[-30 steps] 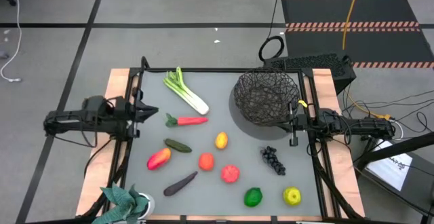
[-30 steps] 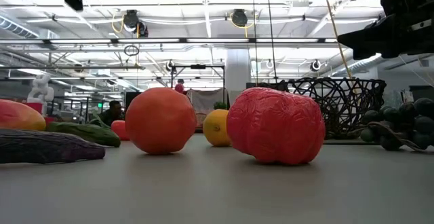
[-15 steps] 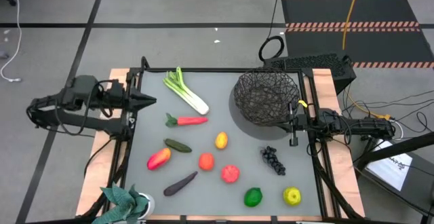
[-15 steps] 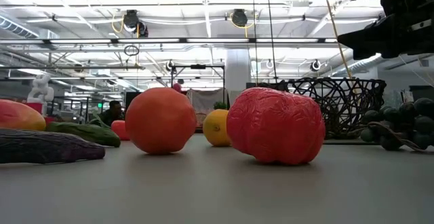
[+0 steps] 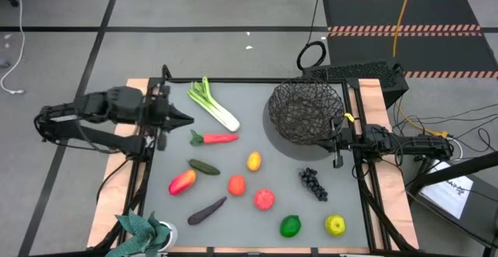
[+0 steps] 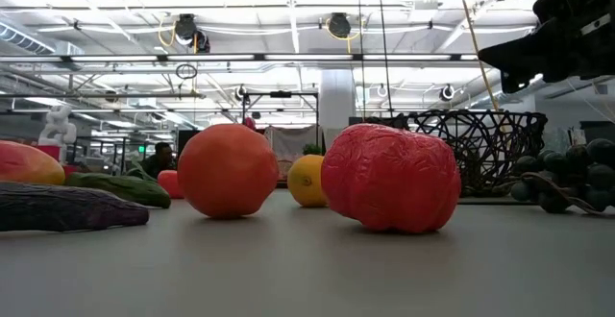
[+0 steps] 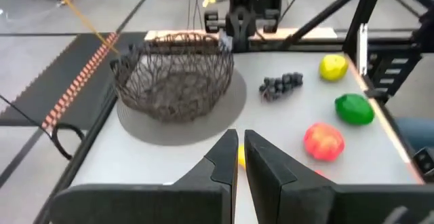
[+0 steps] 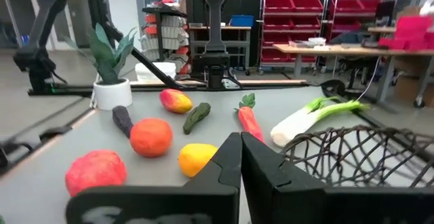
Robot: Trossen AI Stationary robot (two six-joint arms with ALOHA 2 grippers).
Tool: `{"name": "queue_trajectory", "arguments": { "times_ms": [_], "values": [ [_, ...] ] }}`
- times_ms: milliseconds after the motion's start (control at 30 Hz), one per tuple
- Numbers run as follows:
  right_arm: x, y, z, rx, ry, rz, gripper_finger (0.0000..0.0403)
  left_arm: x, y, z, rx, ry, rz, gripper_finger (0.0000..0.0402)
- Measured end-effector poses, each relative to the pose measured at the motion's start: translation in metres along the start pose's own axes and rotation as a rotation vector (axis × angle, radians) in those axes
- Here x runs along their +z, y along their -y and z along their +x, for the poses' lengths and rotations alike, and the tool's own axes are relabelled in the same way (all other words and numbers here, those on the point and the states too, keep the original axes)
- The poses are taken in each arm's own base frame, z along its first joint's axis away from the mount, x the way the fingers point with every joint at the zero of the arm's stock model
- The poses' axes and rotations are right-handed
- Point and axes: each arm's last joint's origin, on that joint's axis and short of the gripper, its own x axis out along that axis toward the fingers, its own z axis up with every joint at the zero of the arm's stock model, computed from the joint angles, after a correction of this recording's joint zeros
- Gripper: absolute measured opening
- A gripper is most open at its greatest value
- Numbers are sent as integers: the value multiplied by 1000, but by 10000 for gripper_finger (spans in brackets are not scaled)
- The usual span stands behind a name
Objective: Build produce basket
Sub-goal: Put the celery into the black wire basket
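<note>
Round black wire-mesh basket (image 5: 306,113), smooth plastic produce (image 5: 236,185), both arms' fingers clenched, empty

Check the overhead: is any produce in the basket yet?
No, the basket shows only bare wire mesh, and the leek and carrot lie on the table.

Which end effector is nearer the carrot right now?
Left. The left end effector hovers high above the table; the right end effector waits across the table, beside the basket.
</note>
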Motion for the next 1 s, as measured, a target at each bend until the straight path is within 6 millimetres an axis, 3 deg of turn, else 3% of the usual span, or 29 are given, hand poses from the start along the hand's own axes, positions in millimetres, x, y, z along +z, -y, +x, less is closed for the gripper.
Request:
{"name": "queue_trajectory", "arguments": {
  "times_ms": [233,367,533,633,1000],
  "values": [
    [2,2,0,-74,23,64,0,-19,3,34,17,104,119,31],
    [10,2,-1,-75,97,34,0,-25,1,40,61,107,117,31],
    [12,2,1,-75,68,57,0,-25,-2,39,99,108,93,31],
    [35,1,-1,-72,90,80,0,-25,-2,40,100,105,95,31],
    [115,-1,17,-131,-246,88,0,-26,-2,42,100,92,75,31]
  ]
}}
